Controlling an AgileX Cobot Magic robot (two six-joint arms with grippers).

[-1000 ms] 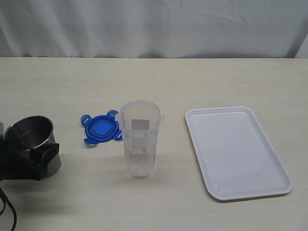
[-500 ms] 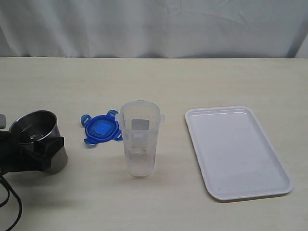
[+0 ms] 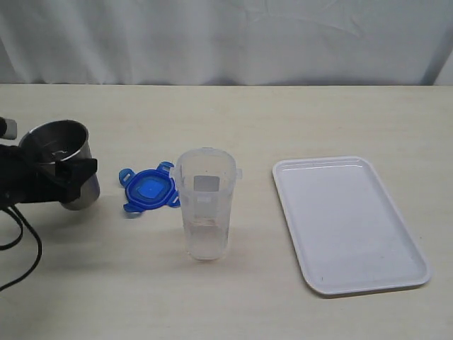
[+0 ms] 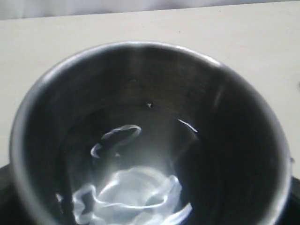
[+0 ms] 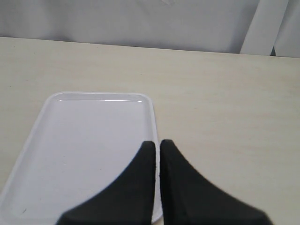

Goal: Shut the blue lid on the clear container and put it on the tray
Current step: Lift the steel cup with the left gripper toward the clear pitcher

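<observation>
You are carrying the steel cup [image 3: 53,142] in your left gripper [image 3: 64,180], jaws clamped around its wall. Over the last second it has been travelling from the near left of the table toward the back and slightly inward. It is now sitting just beside the blue lid [image 3: 148,189], apart from it. The left wrist view is showing mostly the cup's inside, perhaps with a little liquid, though that may be glare.

Nothing of the task itself is moving. The lid is lying flat on the table against the clear container [image 3: 205,212], which is standing upright, uncovered, to the left of the bare tray [image 3: 354,227]. Your right gripper [image 5: 157,150] is hovering short of the tray with its fingers pressed together, holding nothing. With your left hand occupied, capping is probably waiting on you parking that cup clear of the lid.
</observation>
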